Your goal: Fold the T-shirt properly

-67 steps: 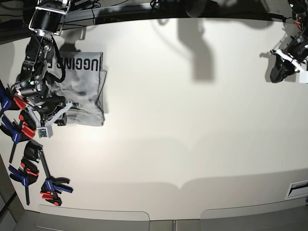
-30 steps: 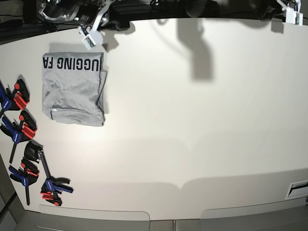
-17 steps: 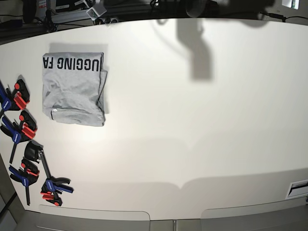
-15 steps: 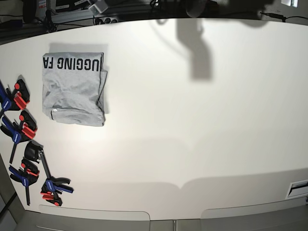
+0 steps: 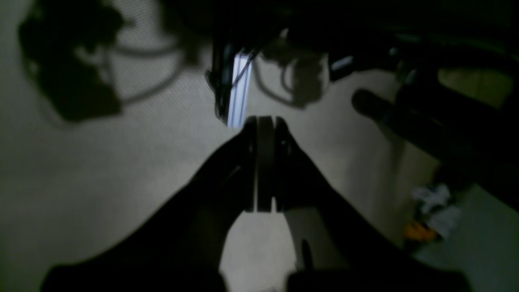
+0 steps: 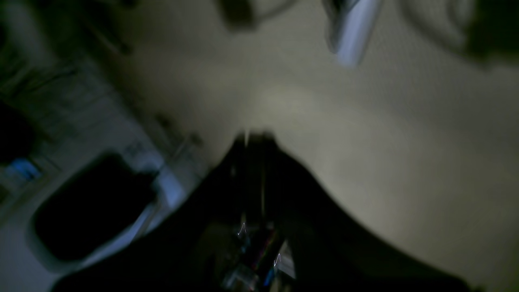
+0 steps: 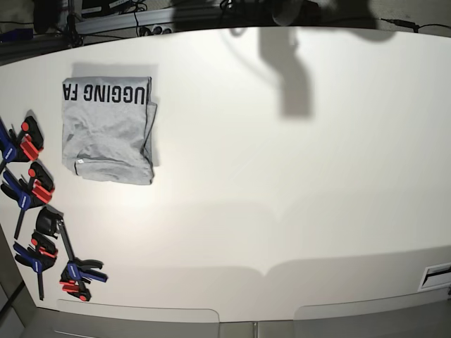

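The light grey T-shirt [image 7: 108,130] lies folded into a compact rectangle at the far left of the white table [image 7: 282,176], with a strip of black block lettering along its far edge. No arm shows in the base view. In the left wrist view my left gripper [image 5: 261,125] is shut, its dark fingers pressed together over a dim floor, with nothing held. The right wrist view is blurred; my right gripper [image 6: 253,140] appears shut and empty there too. Neither wrist view shows the T-shirt.
Several blue, red and black clamps [image 7: 35,211] lie along the table's left edge, just below and beside the shirt. A metal rail and cables [image 7: 113,17] run behind the far edge. A small slot [image 7: 435,276] sits at the lower right.
Both arms have withdrawn from the table and left the base view. The folded T-shirt has stayed where it was.
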You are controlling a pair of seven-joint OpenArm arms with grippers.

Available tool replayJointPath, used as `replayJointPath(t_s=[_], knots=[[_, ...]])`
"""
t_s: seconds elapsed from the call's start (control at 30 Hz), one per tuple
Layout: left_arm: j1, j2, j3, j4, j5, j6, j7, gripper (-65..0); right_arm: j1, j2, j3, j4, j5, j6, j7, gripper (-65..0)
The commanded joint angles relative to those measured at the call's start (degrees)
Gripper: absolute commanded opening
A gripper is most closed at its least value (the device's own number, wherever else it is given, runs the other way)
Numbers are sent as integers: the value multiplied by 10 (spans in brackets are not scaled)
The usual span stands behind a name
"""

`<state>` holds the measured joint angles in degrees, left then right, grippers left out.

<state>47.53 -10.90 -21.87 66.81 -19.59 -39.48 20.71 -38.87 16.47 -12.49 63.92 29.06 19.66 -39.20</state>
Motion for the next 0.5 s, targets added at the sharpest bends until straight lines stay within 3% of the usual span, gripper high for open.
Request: replayJointPath(t_s=[0.0,0.13,0.2,0.33,0.47], knots=[[-4,-4,6,-26,18,-5,-30,-650,15,3,-12,-17,-5,-25,22,-650],[-69,-4,25,-139,102,-5,-101,-650,88,3,-63,-113,-19,-130,129,-650],[-96,-4,25,-181,113,44,-103,-650,122,0,-83,-160,-5,-167,159,-650],[-136,-3,25,-231,121,145,-104,-650,189,-25,-97,-255,42,-214,167,-650],[-160,2,25,-248,123,194,-104,-650,246,-55,-97,-340,79,-227,167,-650]])
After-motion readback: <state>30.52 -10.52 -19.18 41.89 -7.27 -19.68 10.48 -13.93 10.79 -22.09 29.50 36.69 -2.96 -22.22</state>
